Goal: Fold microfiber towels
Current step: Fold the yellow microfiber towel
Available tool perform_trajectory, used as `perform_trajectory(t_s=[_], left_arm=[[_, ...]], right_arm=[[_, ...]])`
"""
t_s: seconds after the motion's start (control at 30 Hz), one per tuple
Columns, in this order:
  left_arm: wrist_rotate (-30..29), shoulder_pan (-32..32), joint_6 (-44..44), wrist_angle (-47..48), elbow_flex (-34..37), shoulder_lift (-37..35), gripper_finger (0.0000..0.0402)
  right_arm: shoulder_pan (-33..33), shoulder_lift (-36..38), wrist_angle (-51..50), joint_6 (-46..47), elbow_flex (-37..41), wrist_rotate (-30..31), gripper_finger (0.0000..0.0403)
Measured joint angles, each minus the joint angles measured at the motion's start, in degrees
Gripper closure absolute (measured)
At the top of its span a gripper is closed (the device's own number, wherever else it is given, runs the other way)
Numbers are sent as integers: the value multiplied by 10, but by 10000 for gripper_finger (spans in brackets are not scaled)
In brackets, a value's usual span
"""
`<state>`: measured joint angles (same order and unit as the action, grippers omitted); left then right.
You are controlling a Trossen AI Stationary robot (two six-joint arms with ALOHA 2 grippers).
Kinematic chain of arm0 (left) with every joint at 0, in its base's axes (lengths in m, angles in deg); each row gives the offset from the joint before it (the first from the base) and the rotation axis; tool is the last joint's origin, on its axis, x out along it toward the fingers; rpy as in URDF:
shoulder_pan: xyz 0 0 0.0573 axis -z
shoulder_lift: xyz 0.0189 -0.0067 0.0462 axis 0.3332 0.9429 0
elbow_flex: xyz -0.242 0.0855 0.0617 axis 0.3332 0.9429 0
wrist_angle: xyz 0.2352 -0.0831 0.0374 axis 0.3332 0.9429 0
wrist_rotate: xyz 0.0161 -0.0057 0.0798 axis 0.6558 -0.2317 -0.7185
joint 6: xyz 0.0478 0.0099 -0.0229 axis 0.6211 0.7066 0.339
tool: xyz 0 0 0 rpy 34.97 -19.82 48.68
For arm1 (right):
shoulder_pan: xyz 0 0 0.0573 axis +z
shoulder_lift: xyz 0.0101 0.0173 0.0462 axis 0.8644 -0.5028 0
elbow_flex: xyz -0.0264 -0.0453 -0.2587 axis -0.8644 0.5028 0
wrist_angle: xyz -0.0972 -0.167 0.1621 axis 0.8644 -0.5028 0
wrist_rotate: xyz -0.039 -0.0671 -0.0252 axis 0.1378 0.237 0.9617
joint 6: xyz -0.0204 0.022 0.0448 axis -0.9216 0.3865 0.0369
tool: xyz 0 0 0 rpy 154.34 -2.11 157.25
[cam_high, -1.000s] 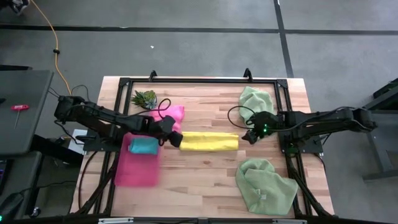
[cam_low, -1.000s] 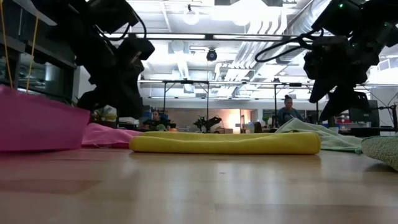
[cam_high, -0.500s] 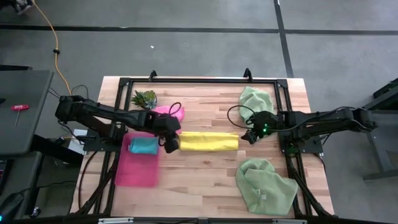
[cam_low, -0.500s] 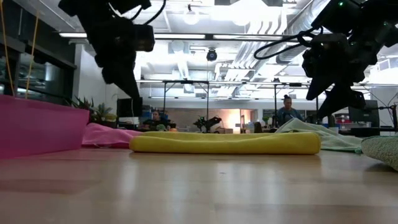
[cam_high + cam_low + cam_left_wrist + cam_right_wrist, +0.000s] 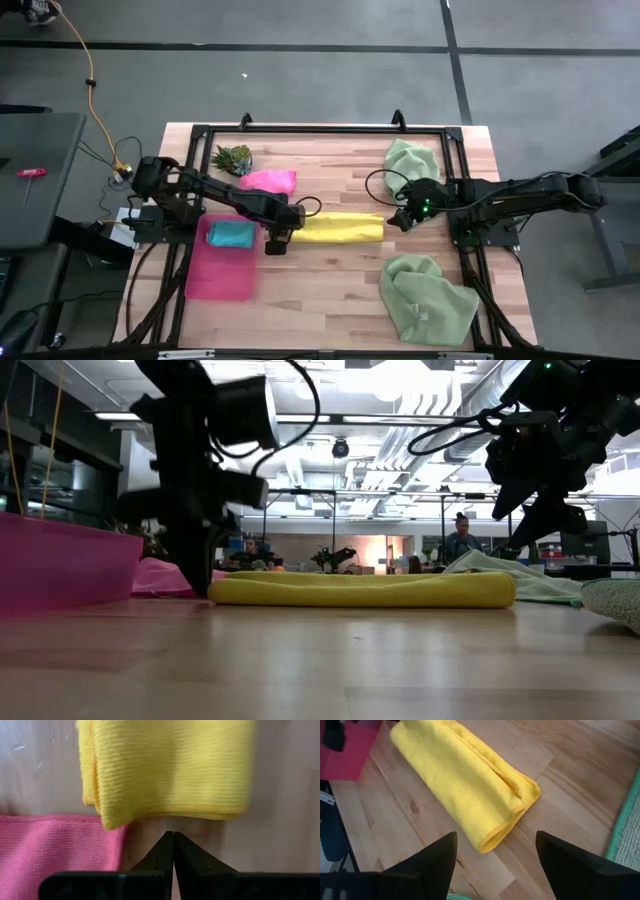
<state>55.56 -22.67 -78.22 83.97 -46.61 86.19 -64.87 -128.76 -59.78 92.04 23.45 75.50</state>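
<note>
Lying folded, yellow towel [image 5: 336, 227] runs lengthwise between both arms.

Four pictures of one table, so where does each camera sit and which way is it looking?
High view: above the table, looking straight down; both arms show, left gripper and right gripper at the ends of the yellow towel.
Low view: at table-top height, looking level across the table; both arms come in from above.
Left wrist view: on the left arm, facing the tabletop; shut fingertips.
Right wrist view: on the right arm; open fingers.
All four share the yellow towel.
</note>
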Motion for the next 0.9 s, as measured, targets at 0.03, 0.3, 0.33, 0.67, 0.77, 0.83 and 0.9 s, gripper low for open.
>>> perform_trajectory(t_s=[0.03,0.3,0.33,0.67,0.77,0.83,0.9], left_arm=[[-9,0,3,-6,0,8,402],[-40,-7,3,-28,-1,19,401],[-42,-7,3,-37,-1,19,401],[-48,-8,1,-126,0,30,402],[-46,-8,-14,-138,0,30,401],[-39,-7,-25,-133,0,30,401],[-33,-3,-36,-131,0,30,401]], right_arm=[[0,0,0,3,0,-1,141],[2,-1,-56,106,0,-38,141],[5,-1,-64,106,0,-40,141],[30,-41,-52,154,0,-27,141],[35,-76,-26,154,0,-27,141],[38,-100,-14,154,0,-27,141],[40,-120,-13,156,0,-25,141]])
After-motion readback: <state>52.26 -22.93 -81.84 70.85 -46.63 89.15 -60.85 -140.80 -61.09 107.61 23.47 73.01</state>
